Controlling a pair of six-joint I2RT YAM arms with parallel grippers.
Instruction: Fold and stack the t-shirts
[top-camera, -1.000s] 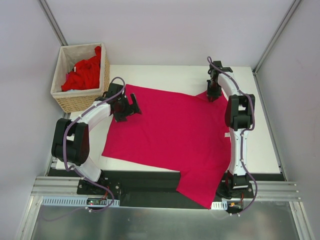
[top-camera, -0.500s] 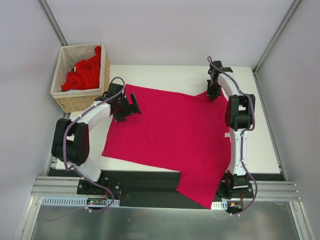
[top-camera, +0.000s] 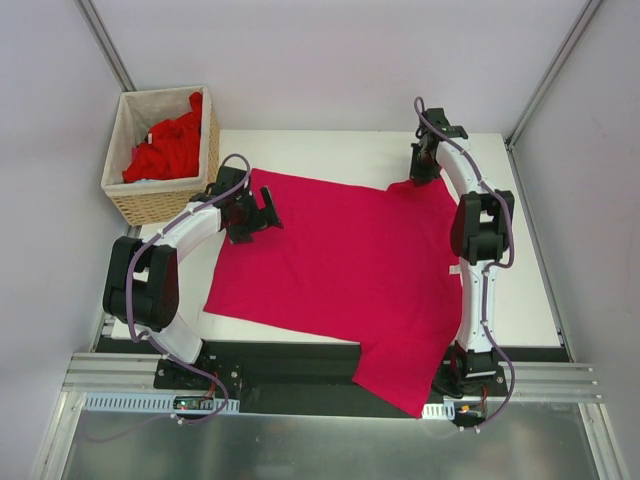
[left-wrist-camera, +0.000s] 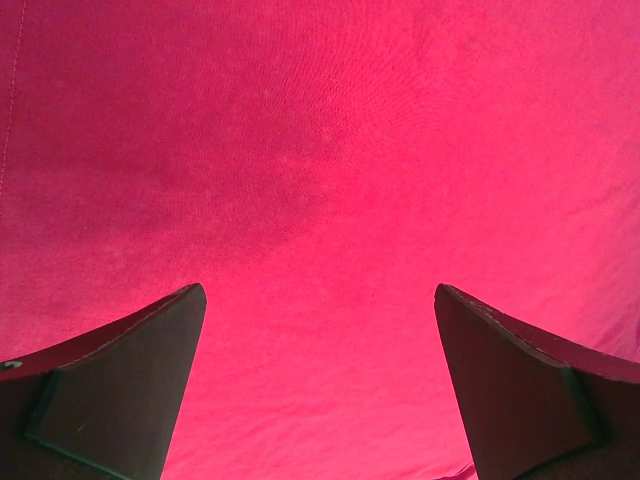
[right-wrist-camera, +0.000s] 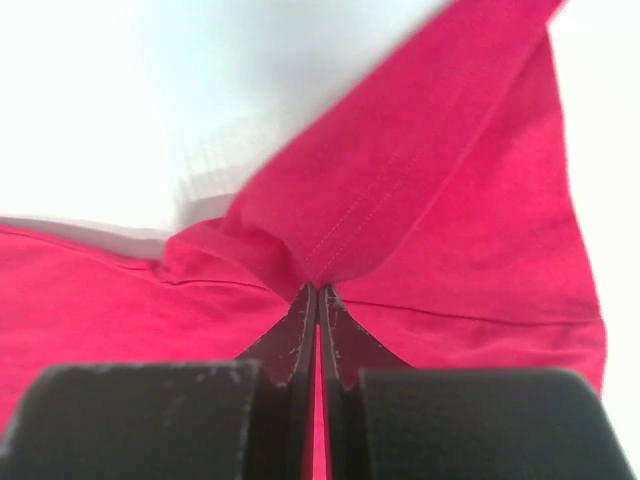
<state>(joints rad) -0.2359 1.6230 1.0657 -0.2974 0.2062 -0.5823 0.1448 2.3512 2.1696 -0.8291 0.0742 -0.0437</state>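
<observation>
Magenta t-shirt (top-camera: 340, 270) lies spread on the bench (top-camera: 520, 290), near corner overhanging; cloth judged light, limp, drape-prone, best taken at a stitched hem, where the right tool (right-wrist-camera: 317, 290) is clenched on a far-edge fold; left tool (left-wrist-camera: 318, 292) released, hovering over fabric.
</observation>
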